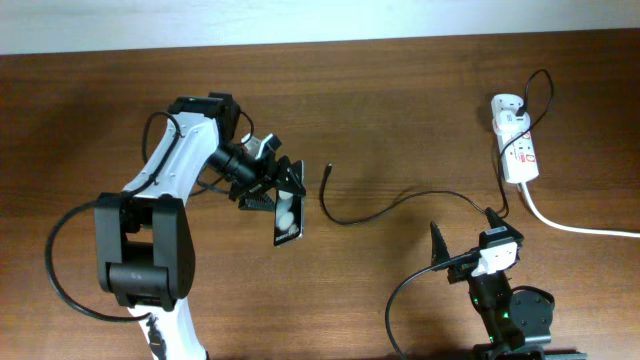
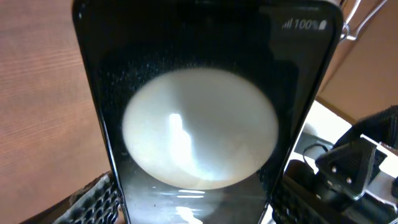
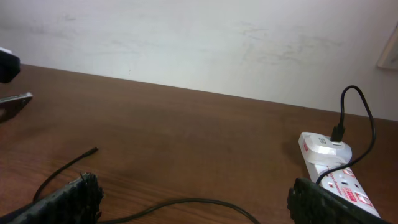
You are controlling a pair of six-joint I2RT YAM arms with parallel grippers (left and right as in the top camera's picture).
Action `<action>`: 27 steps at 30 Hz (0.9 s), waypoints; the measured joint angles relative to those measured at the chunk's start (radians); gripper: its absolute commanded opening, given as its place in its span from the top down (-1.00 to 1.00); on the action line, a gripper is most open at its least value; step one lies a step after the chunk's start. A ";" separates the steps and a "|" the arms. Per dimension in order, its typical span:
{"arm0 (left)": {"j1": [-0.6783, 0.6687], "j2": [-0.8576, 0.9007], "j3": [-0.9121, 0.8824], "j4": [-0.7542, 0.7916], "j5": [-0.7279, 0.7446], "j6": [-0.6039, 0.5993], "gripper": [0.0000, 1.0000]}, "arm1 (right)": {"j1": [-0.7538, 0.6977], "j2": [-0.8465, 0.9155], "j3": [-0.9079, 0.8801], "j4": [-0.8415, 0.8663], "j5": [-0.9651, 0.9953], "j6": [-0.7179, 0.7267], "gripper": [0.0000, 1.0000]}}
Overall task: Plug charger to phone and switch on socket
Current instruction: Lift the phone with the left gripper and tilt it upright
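Observation:
My left gripper (image 1: pixel 272 188) is shut on the phone (image 1: pixel 287 214), a flat black smartphone with white round patches, holding it by its sides. In the left wrist view the phone (image 2: pixel 205 118) fills the frame between the fingers. The charger cable (image 1: pixel 400 203) is thin and black; its plug tip (image 1: pixel 328 170) lies on the table just right of the phone. The cable runs to a white adapter (image 1: pixel 506 106) on the socket (image 1: pixel 518 145), a white power strip at far right. My right gripper (image 1: pixel 465 232) is open and empty near the front edge, above the cable (image 3: pixel 186 202). The socket (image 3: pixel 333 168) shows at its right.
A thick white cord (image 1: pixel 580 228) runs from the socket off the right edge. The brown wooden table (image 1: pixel 400 90) meets a white wall (image 3: pixel 199 43) at the back.

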 measured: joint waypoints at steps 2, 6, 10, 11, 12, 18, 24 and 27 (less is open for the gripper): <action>0.000 0.000 0.002 -0.037 0.001 0.000 0.30 | 0.000 0.000 0.000 0.000 0.000 0.000 -0.97; 0.000 0.000 0.002 -0.047 0.001 -0.043 0.31 | 0.000 0.000 0.000 0.000 0.000 0.000 -0.97; 0.000 0.000 0.002 -0.045 0.031 -0.113 0.41 | 0.000 0.000 0.000 0.000 0.000 0.000 -0.97; 0.000 0.000 0.002 -0.043 0.060 -0.124 0.41 | 0.000 0.000 0.000 0.000 0.000 0.000 -0.97; 0.000 0.000 0.002 -0.041 0.101 -0.136 0.43 | 0.000 0.000 0.000 0.000 0.000 0.000 -0.97; 0.000 0.000 0.002 -0.019 0.288 -0.256 0.49 | 0.000 0.000 0.000 0.000 0.000 0.000 -0.97; 0.006 0.000 0.002 0.002 0.389 -0.382 0.53 | 0.000 0.000 0.000 0.000 0.000 0.000 -0.97; 0.042 0.000 0.002 0.003 0.415 -0.423 0.54 | 0.000 0.000 0.000 0.000 0.000 0.000 -0.97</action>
